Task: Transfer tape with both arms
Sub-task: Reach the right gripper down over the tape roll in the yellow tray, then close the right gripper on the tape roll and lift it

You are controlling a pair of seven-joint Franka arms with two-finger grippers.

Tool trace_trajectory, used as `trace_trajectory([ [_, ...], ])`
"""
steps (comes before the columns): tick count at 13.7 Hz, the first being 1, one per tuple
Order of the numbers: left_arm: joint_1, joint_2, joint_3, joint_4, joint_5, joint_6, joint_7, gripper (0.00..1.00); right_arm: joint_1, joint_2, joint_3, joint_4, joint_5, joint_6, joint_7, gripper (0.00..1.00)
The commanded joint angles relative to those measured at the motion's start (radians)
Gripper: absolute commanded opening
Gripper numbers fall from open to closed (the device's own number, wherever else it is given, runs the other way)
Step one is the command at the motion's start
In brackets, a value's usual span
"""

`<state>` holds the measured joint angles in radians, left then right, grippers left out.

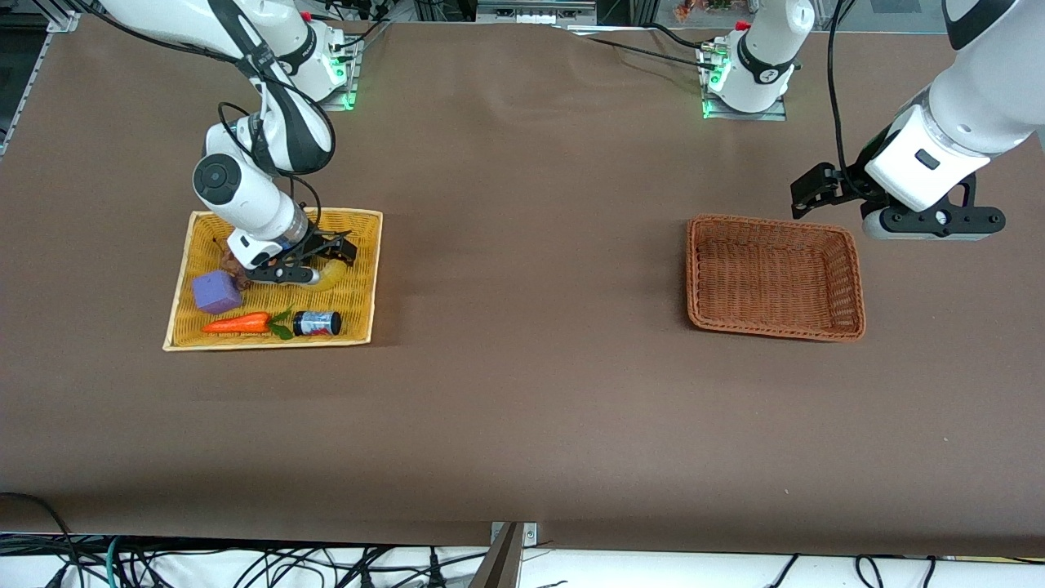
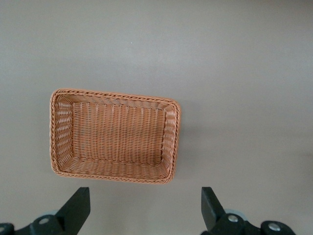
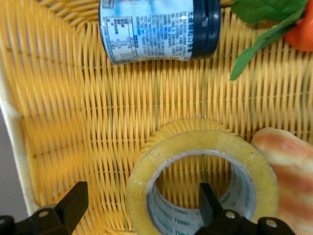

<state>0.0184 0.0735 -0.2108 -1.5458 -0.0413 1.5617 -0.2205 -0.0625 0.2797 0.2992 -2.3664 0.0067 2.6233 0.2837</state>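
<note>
yellowish tape (image 3: 203, 181) lies in the yellow tray (image 1: 359, 278), right claw (image 3: 139, 208) spread astride its wall; left claw (image 2: 145, 208) waits spread above the table.

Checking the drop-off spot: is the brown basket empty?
Empty. The brown basket shows only bare weave in the left wrist view; the tape lies in the yellow tray.

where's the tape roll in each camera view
Front view: the tape lies in the yellow tray, mostly hidden under the right gripper.
Right wrist view: the tape fills the lower middle, one open gripper finger inside its hole, the other outside the roll.
Left wrist view: not in it; only the brown basket and table show.
Shared landmark: the small jar lying beside the tape, in the front and right wrist views.
</note>
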Motion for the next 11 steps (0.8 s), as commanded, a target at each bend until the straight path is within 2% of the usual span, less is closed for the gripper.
trace_trajectory([
  [1, -0.002, -0.012, 0.001, 0.000, 0.026, -0.011, 0.006, 1.00, 0.004, 0.009, 0.001, -0.008, 0.003, 0.029, 0.017, 0.92],
  [2, -0.002, -0.011, 0.001, 0.000, 0.026, -0.011, 0.006, 1.00, 0.004, 0.007, 0.001, -0.008, 0.003, 0.026, 0.017, 0.50],
  [3, -0.002, -0.012, 0.001, 0.000, 0.026, -0.011, 0.006, 1.00, 0.004, 0.006, 0.001, -0.007, 0.003, 0.021, 0.015, 0.17],
  [4, -0.002, -0.012, 0.001, 0.000, 0.026, -0.011, 0.004, 1.00, 0.004, 0.006, 0.001, -0.007, 0.001, 0.020, 0.012, 0.06],
  [5, -0.002, -0.012, 0.001, 0.000, 0.026, -0.011, 0.006, 1.00, 0.004, 0.006, 0.001, -0.005, -0.001, 0.018, 0.006, 0.00],
  [8, -0.002, -0.012, 0.001, 0.000, 0.026, -0.011, 0.004, 1.00, 0.004, -0.003, 0.001, 0.009, -0.002, -0.006, -0.005, 0.00],
  [11, -0.002, -0.012, 0.001, 0.000, 0.026, -0.011, 0.004, 1.00, 0.004, -0.060, 0.001, 0.076, -0.008, -0.136, -0.023, 0.00],
])
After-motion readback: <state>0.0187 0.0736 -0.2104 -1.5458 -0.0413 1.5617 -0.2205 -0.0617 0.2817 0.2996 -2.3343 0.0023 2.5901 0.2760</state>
